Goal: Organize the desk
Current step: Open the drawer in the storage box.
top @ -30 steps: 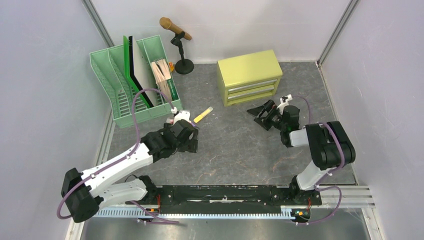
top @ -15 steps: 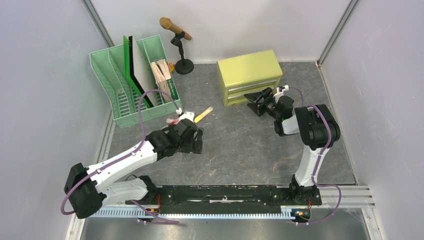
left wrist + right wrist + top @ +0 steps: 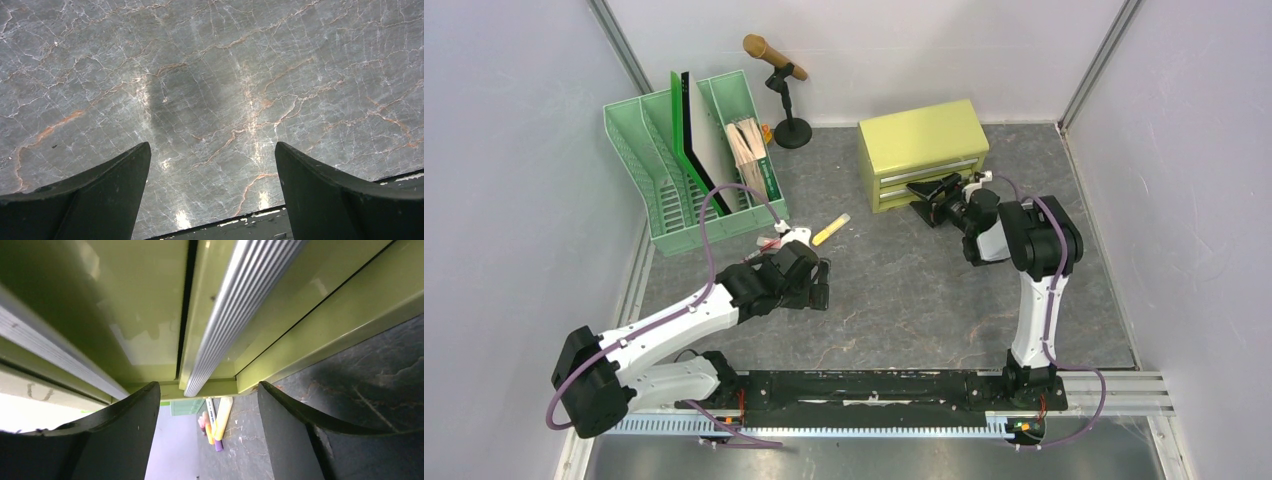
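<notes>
The desk (image 3: 894, 300) is a dark grey veined top. On it at the back stands a yellow-green two-drawer cabinet (image 3: 921, 138). My right gripper (image 3: 923, 190) is at the cabinet's front, open. In the right wrist view its fingers (image 3: 125, 425) straddle the ribbed silver handle (image 3: 240, 305) of the lower drawer without touching it. My left gripper (image 3: 821, 285) hovers over bare desk (image 3: 200, 75) left of centre. It is wide open with nothing between its fingers (image 3: 110, 190).
A green file organiser (image 3: 664, 215) holding folders and papers stands at the back left. Beside it is a microphone on a black stand (image 3: 792, 130). A yellow marker (image 3: 831, 230) lies near the organiser, and the right wrist view shows it with other pens (image 3: 215, 425).
My right gripper has moved left to the cabinet's lower drawer front, and its jaws have narrowed. My left gripper has shifted slightly right.
</notes>
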`<state>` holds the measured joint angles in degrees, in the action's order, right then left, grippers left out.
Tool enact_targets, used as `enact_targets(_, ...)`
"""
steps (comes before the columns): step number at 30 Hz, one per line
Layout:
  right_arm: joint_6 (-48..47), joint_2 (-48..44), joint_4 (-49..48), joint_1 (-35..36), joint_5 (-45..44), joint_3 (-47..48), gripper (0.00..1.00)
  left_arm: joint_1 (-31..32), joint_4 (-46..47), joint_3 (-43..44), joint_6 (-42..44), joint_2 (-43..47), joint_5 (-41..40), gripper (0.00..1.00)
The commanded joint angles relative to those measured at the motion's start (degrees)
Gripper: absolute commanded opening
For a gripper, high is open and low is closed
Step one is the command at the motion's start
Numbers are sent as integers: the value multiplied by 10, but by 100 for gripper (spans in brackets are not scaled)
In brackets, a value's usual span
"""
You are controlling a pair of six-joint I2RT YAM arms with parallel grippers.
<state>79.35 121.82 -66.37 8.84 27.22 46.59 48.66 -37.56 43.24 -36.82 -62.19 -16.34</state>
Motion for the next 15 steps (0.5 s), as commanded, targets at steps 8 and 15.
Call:
enact_targets(8,15,36,-3,0,-12,65,73,1,14,-7,-26,2,6,100)
enact_targets(15,34,55,3,0,-16,80,56,1,14,-16,-32,3,11,100)
